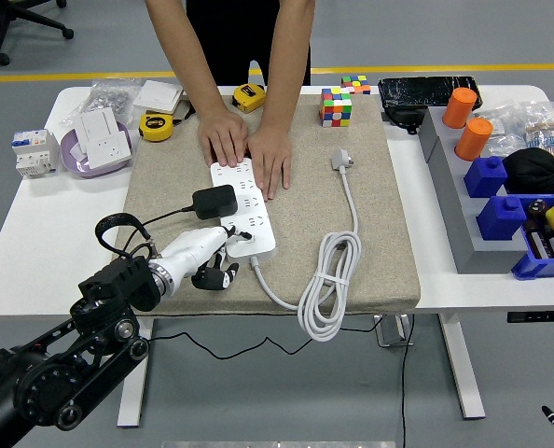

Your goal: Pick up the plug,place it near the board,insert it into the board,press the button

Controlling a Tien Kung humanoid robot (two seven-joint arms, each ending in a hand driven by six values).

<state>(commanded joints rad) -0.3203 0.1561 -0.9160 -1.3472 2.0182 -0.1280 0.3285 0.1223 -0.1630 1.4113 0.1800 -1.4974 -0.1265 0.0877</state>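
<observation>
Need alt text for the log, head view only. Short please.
The robot's left hand reaches its fingers to the near end of a white power strip on a beige mat, where a black plug is already seated. A person's hands press down the strip's far end, and the strip's white cable lies coiled to the right.

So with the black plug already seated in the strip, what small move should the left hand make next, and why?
Probably press down with the extended finger. The left hand sits at the near end of the power strip, where its button likely is, though I cannot make it out. The black plug is already in the strip, and the person's hands brace its far end.
</observation>
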